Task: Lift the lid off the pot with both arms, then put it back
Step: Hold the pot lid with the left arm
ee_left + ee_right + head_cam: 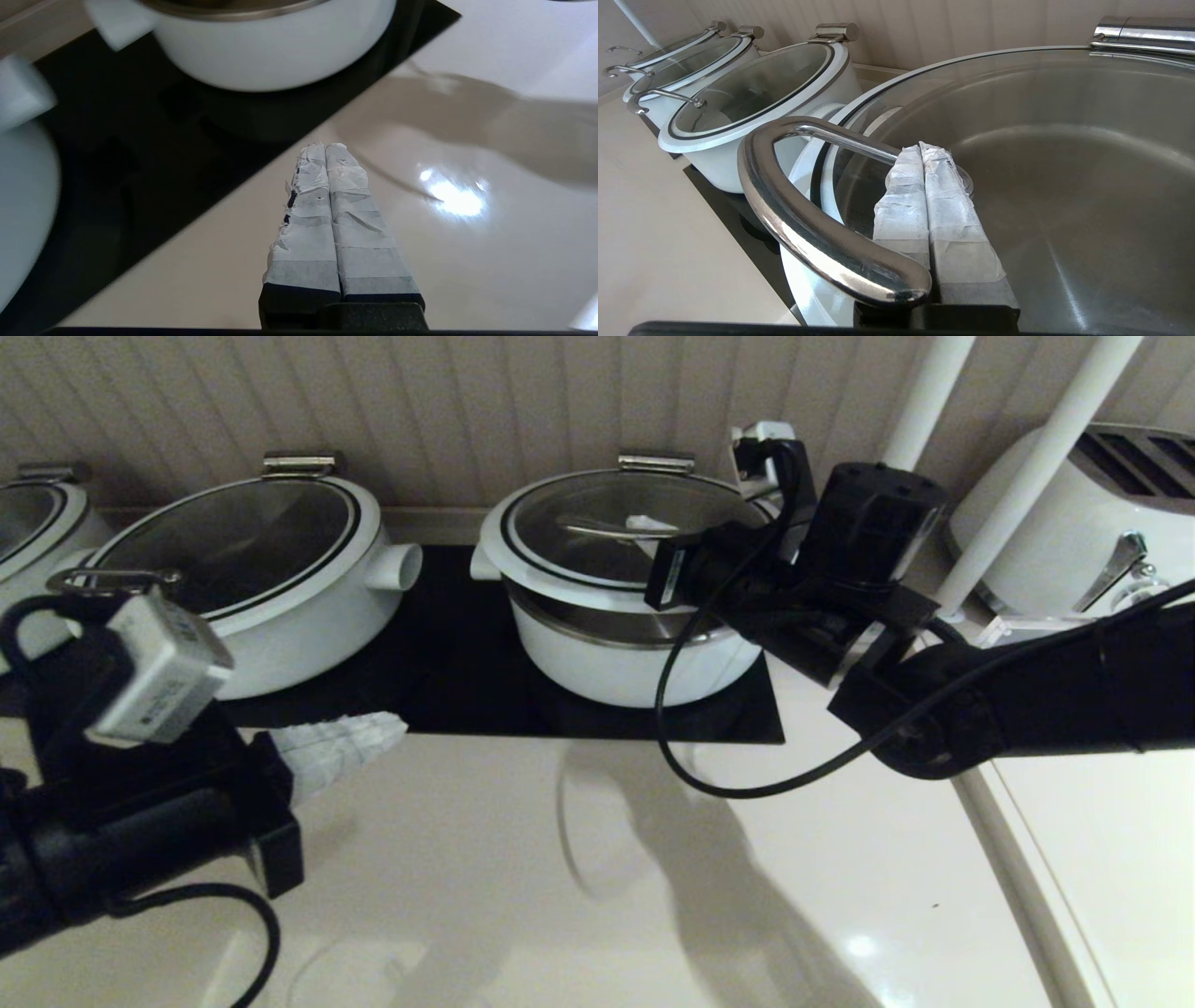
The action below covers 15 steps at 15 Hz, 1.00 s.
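Risk sits mostly with your right gripper (924, 149): its taped fingers are pressed together and hooked under the steel loop handle (803, 205) of the lid (616, 527), not clamped around it. The lid is tipped up at the front on its hinge (655, 460), a gap showing over the steel band of the pot (625, 653). By my reading, nothing squeezes the bar, so it can slide along the smooth tape and the lid would drop onto the rim. Lowering too fast could bring the glass down hard too.

Your left gripper (324, 151) is closed on nothing, hovering above the worktop (523, 896) just off the front edge of the black mat (448, 653), well apart from the pot. If both arms must share the lift, it has yet to reach the lid, and its path passes close to the side handle (397, 565) of the wider pot (271, 607) to the left.

The pot stands on the mat at the back edge of the worktop, against a ribbed wall. The surface is pale, glossy and throws glare. More lidded pots continue toward the back left corner; a white toaster (1102, 523) sits toward the back right, behind two white poles. The right arm's loose cable (709, 747) hangs in front of the pot and could catch.
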{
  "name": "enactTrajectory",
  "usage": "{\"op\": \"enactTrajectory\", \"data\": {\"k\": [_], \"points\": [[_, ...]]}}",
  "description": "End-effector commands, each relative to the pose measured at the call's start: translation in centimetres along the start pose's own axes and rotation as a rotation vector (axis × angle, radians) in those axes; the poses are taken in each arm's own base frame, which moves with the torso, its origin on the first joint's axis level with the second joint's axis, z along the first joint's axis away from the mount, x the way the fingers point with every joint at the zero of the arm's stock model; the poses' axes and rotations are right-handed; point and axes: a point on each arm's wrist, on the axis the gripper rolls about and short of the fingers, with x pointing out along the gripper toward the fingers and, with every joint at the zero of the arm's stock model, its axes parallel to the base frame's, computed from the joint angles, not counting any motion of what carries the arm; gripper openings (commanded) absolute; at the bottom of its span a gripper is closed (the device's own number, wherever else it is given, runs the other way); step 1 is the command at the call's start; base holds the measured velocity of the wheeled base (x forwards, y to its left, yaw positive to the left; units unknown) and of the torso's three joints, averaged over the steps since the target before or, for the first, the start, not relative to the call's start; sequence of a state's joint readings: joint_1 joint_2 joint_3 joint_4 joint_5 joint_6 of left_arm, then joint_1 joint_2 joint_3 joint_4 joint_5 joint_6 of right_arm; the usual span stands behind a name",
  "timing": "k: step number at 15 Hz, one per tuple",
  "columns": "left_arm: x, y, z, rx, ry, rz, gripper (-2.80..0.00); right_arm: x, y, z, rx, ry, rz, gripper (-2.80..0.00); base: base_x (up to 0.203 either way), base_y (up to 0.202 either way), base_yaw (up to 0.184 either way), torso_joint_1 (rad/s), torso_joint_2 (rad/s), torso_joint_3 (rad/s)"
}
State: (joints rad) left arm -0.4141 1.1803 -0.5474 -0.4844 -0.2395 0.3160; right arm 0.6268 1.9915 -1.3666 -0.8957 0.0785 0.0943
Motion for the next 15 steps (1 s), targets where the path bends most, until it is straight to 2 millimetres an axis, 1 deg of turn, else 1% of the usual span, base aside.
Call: {"op": "enactTrajectory", "data": {"k": [1, 4, 6, 8, 10, 13, 15], "points": [[3.6, 0.0, -1.5, -0.009, 0.052, -0.026, -2.8, 0.0, 0.0, -0.1, 0.001, -0.004, 0.002, -2.8, 0.0, 0.0, 0.0, 0.0, 0.0, 0.0], [7.8, 0.4, -2.6, -0.003, 0.001, 0.031, -2.8, 0.1, 0.0, -0.1, 0.001, -0.002, 0.001, -2.8, 0.0, 0.0, 0.0, 0.0, 0.0, 0.0], [10.8, -0.1, -2.9, -0.024, -0.04, 0.083, -2.8, 0.1, 0.0, -0.3, 0.001, 0.002, 0.001, -2.8, 0.0, 0.0, 0.0, 0.0, 0.0, 0.0], [14.1, -0.6, -2.5, -0.045, -0.085, 0.161, -2.8, 0.2, 0.0, -0.4, 0.001, 0.002, 0.002, -2.8, 0.0, 0.0, 0.0, 0.0, 0.0, 0.0], [16.8, -0.7, -2.0, -0.055, -0.131, 0.201, -2.8, 0.2, 0.0, -0.6, 0.001, 0.005, 0.001, -2.8, 0.0, 0.0, 0.0, 0.0, 0.0, 0.0], [19.2, -0.3, -1.2, -0.06, -0.176, 0.239, -2.8, 0.2, 0.0, -0.4, 0.003, 0.001, 0.0, -2.8, 0.0, 0.0, 0.0, 0.0, 0.0, 0.0], [19.8, -0.2, -1.0, -0.061, -0.183, 0.251, -2.8, 0.2, 0.0, -0.3, 0.002, -0.004, 0.0, -2.8, 0.0, 0.0, 0.0, 0.0, 0.0, 0.0]]}}
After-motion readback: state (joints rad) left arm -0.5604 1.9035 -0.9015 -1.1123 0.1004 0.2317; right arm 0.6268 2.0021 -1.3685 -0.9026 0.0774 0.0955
